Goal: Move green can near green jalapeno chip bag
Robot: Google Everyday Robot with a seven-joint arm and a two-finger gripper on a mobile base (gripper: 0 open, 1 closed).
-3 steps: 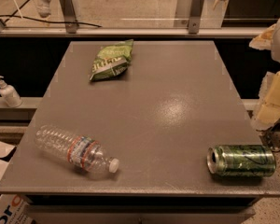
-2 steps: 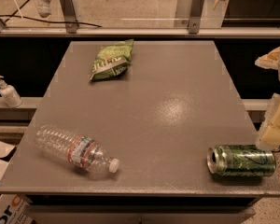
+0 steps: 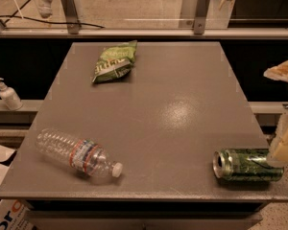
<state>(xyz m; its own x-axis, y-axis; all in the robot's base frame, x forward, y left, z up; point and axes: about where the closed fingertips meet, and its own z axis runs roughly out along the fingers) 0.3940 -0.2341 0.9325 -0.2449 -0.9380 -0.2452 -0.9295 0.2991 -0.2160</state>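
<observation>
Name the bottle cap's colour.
White cap, camera view; the gripper is at the right edge, beside the can.

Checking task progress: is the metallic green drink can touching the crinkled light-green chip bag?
Apart. Camera view shows open table between green can, front right, and chip bag at back; gripper beside can's right end.

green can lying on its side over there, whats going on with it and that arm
The robot's gripper is at the right edge of the table, right by the base end of the green can. The can lies on its side near the front right corner and is not yet lifted. The green jalapeno chip bag lies far off at the back left. A water bottle lies at the front left.
</observation>
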